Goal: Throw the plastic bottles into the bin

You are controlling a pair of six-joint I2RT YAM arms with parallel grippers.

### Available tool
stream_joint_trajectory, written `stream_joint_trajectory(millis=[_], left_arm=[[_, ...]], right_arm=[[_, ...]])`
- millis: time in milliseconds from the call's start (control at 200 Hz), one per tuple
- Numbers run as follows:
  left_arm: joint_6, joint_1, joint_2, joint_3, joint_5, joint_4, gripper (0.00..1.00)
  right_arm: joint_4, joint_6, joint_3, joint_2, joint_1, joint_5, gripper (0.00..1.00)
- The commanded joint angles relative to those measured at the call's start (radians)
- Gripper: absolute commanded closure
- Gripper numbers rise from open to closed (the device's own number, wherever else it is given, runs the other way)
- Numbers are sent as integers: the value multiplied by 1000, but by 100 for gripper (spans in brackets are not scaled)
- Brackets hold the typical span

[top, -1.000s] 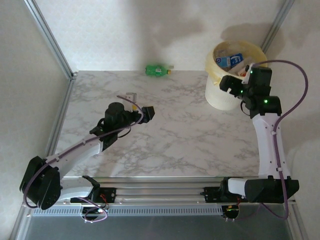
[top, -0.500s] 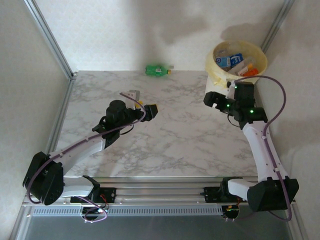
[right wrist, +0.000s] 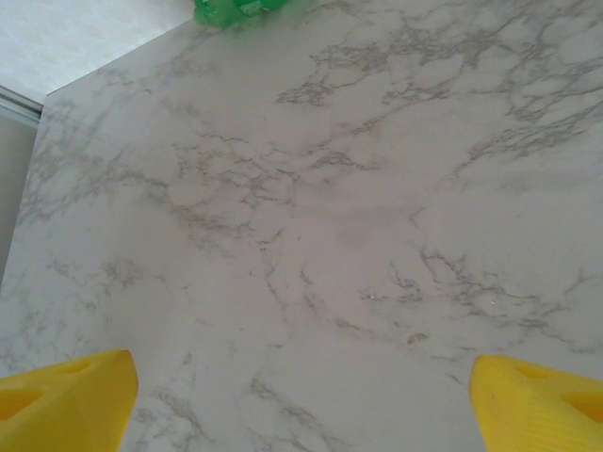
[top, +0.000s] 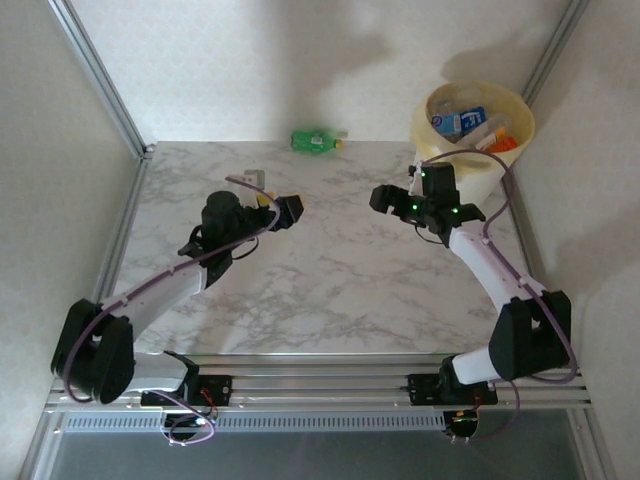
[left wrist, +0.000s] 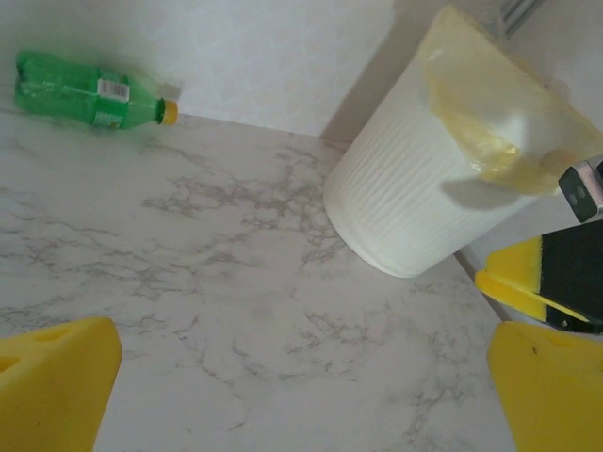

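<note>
Standing at the near edge of the marble-patterned table (top: pixel 340 280), I see the left arm (top: pixel 160 290) and the right arm (top: pixel 490 265) bolted side by side and reaching away from me over the top. The left gripper (top: pixel 272 195) hangs above the left half of the table, a little past its middle. In the left wrist view its yellow pads (left wrist: pixel 52 381) stand wide apart, and between them there is only the marble surface. The right gripper (top: pixel 398 190) is over the right half, at about the same depth, near the foot of the bin, and it points toward the left. Its own pads (right wrist: pixel 66 395) are also far from each other, at the two sides of the right wrist view, and they hold nothing. The two grippers are well apart from each other.

Farther away, at the back edge of the table and just beside the wall (top: pixel 250 70), lies the green bottle (top: pixel 318 140). It is on its side, with its yellow cap (left wrist: pixel 168 112) toward the right, and no gripper touches it. In the far right corner stands the bin (top: pixel 425 150), cream-white with a ribbed side, and a pale yellow bag (left wrist: pixel 480 113) is folded over its rim. Inside it I can see some plastic bottles (top: pixel 462 121), one with a blue label and one with orange. How many are in there I cannot tell.
</note>
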Motion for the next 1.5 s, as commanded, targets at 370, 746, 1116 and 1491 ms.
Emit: stream_joint_trajectory(millis=[370, 746, 1116, 1491], left_arm=[[-204, 210, 580, 393, 278, 221, 13], [-218, 229, 1101, 964, 227, 100, 12], [-255, 245, 1473, 1520, 172, -23, 9], [-313, 242, 1610, 1681, 183, 81, 0]], right_arm=[[213, 127, 211, 345, 19, -28, 24], [206, 124, 339, 487, 19, -10, 27], [249, 178, 622, 768, 15, -10, 34], [326, 315, 965, 1105, 0, 34, 43]])
